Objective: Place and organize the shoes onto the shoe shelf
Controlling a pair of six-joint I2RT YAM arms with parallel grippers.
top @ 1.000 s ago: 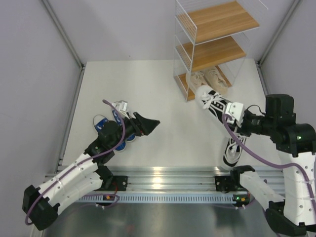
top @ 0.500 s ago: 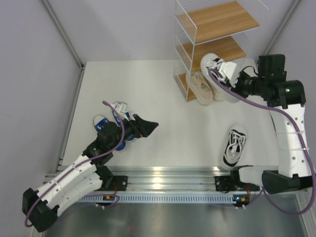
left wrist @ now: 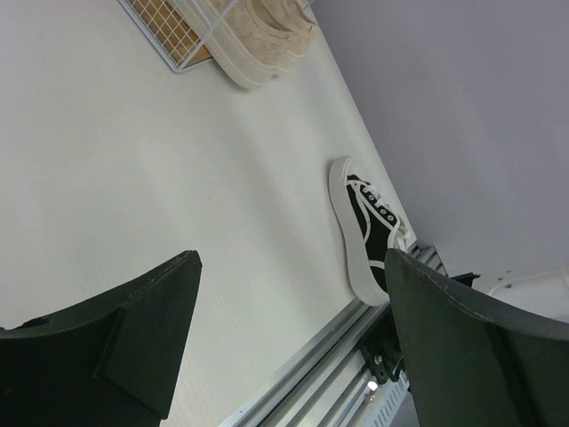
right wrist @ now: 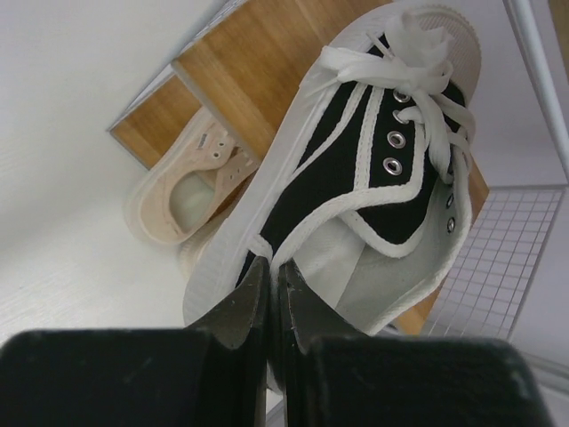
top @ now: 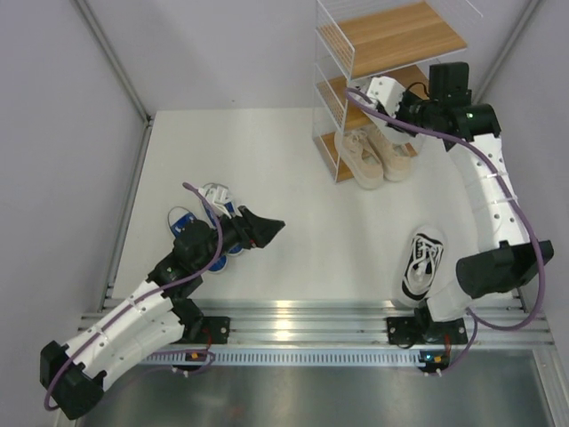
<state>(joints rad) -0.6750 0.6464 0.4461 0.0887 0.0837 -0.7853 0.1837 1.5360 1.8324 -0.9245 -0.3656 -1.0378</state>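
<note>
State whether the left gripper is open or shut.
Open. The left wrist view shows the black two-finger left gripper with fingers spread wide, white table, metal rails and part of a black sneaker showing between them.

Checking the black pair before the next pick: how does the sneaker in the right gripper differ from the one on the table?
The held black sneaker is clamped at its heel end by the right gripper, raised beside the middle tier of the shoe shelf; the loose black sneaker lies flat on the table, untouched. Both have white laces and soles.
</note>
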